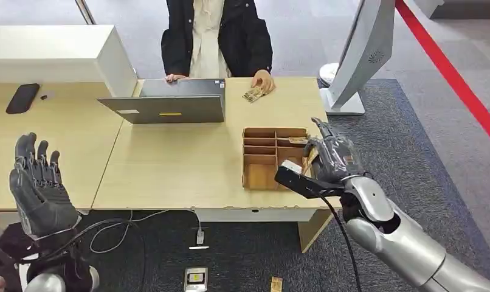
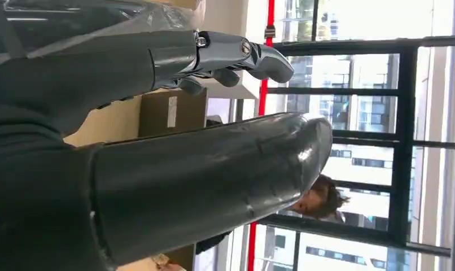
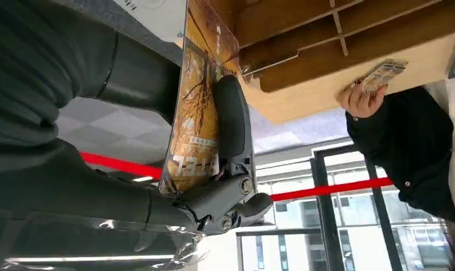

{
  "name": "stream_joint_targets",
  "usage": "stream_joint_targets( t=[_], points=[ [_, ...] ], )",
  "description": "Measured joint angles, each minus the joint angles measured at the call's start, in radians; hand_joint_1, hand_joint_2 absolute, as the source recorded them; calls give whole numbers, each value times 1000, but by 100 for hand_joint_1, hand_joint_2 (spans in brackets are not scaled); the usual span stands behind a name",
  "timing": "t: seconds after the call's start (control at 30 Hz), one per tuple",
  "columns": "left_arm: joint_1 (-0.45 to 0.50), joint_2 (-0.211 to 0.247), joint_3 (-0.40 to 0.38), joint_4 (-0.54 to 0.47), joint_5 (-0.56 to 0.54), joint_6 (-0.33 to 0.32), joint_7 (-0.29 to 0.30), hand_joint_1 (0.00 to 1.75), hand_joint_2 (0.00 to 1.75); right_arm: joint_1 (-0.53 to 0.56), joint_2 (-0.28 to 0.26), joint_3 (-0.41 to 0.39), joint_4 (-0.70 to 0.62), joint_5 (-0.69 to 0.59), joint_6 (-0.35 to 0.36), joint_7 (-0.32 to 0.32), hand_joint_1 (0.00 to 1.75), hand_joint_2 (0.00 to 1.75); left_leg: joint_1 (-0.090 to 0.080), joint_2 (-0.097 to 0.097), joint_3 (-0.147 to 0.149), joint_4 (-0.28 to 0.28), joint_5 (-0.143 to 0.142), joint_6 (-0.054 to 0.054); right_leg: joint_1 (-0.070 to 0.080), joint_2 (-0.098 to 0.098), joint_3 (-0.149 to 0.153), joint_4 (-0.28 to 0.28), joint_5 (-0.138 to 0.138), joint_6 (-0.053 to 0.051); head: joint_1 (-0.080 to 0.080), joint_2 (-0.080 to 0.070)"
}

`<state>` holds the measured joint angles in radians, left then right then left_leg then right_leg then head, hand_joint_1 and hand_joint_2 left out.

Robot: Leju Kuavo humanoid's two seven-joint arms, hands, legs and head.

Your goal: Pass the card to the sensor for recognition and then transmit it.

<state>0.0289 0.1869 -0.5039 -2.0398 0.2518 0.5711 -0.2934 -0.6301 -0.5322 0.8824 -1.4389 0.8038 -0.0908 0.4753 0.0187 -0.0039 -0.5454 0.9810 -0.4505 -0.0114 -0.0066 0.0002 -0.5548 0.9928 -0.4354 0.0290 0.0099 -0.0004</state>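
Nearest to us, our left robot hand (image 1: 39,185) is raised beside the surface (image 1: 175,170), palm sideways, fingers apart and holding nothing; in the left wrist view its fingers (image 2: 236,56) show spread as well. Our right robot hand (image 1: 332,159) hangs over the near right corner of the surface, above the wooden compartment tray (image 1: 261,155), and grips the card (image 3: 200,107), an orange-brown printed one, between thumb and fingers, edge-on to the tray. Further back, an open grey laptop (image 1: 169,100) lies on the surface. At the far edge a person in a dark jacket (image 1: 239,36) rests a hand (image 1: 264,80) on a second card (image 1: 253,93). To the right stands a white sensor terminal (image 1: 358,58).
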Motion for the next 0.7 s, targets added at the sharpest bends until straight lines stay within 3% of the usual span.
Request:
stream_joint_targets(
  t=[0.33, 0.7],
  points=[
    [-20, -9, 13, 15, 2, -72, -4, 0, 0, -8, 53, 32, 137, -39, 9, -40, 175, 175, 0, 0, 0, 0, 0, 0, 0, 0, 0, 0, 0, 0, 0, 0],
    [-51, -20, 15, 43, -2, -93, 7, 0, 0, -51, 116, 60, 335, -65, 6, -56, 175, 175, 0, 0, 0, 0, 0, 0, 0, 0, 0, 0, 0, 0, 0, 0]
  ],
)
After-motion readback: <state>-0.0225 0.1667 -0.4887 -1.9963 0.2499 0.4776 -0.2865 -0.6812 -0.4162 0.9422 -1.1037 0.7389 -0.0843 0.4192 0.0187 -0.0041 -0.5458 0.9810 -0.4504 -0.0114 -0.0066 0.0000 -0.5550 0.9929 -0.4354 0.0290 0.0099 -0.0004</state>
